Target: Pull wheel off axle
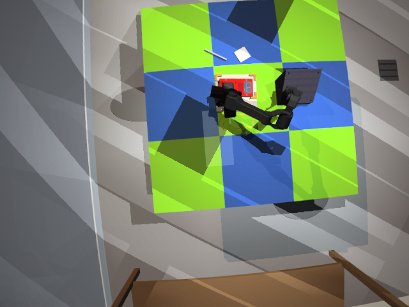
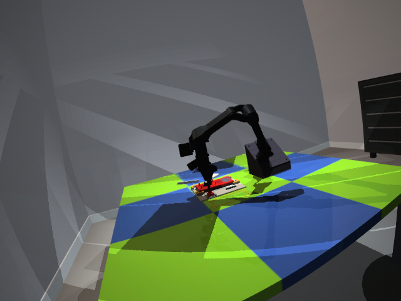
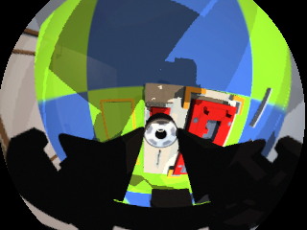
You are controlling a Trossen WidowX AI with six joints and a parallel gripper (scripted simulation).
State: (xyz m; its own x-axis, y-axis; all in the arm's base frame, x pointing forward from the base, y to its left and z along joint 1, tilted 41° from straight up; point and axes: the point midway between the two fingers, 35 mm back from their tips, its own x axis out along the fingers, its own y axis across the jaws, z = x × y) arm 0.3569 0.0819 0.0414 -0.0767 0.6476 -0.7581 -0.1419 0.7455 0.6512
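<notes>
The wheel has a dark tyre and a pale hub with a dark centre. My gripper is shut on the wheel, with a finger on each side. It points down low over the pale base plate. A small red block on the plate shows just beyond the wheel. The axle is not clearly visible, so I cannot tell whether it still passes through the hub. The marked area is a thin orange outline on the table beside the plate; the wheel is outside it.
A red tray part with orange corner brackets sits beside the gripper. A thin grey rod and a white square lie beyond it. A dark sloped box stands near the arm's base.
</notes>
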